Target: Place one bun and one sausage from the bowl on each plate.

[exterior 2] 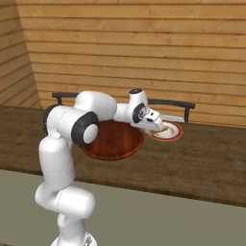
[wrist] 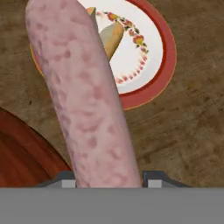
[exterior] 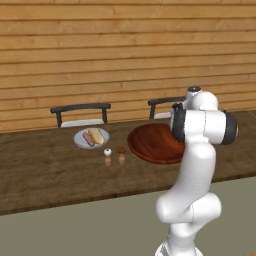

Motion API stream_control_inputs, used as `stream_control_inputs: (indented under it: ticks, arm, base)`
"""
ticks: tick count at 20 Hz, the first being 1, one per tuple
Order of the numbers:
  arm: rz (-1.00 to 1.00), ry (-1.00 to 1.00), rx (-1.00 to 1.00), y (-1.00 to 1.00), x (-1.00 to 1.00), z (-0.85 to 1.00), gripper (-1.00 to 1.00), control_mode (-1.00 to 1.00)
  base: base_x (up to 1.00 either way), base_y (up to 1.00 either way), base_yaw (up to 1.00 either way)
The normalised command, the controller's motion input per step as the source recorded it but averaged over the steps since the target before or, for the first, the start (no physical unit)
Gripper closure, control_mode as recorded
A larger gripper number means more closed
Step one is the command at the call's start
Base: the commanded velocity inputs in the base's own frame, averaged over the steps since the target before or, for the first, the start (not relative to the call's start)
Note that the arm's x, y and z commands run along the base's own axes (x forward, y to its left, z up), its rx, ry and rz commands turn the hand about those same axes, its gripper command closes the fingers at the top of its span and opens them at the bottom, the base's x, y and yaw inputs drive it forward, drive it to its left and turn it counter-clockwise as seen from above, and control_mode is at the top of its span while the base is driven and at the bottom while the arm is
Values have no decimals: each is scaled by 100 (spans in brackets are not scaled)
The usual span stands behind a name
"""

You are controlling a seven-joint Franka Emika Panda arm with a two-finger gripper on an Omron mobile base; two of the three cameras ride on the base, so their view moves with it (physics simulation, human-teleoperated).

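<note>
Left base view: the grey plate (exterior: 91,138) near the counter's back edge already holds a bun and sausage; the bowl (exterior: 155,143) looks empty. Right base view: the hand (exterior 2: 156,126) hovers over the red-rimmed plate (exterior 2: 174,135). Hand view: closed on the sausage (wrist: 83,100), above that plate's bun (wrist: 110,38); setting it down remains.

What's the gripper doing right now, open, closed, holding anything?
Gripper: closed on a sausage, held above the red-rimmed plate.
</note>
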Motion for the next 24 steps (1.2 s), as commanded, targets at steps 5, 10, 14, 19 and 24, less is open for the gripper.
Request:
stream_control_inputs:
  ticks: [5, 10, 14, 19, 24]
  arm:
    - [-72, -2, 10, -73, 45, 9, 100, -100]
    - [-39, -4, 11, -28, 80, -9, 100, -100]
    - [-26, 0, 1, -51, 100, -44, 100, -100]
    - [-7, 1, -2, -32, 58, -7, -100, -100]
    - [0, 0, 0, 6, -41, 63, -100, -100]
  base:
    - [0, 0, 0]
    - [0, 0, 0]
    - [0, 0, 0]
    - [0, 0, 0]
    - [0, 0, 0]
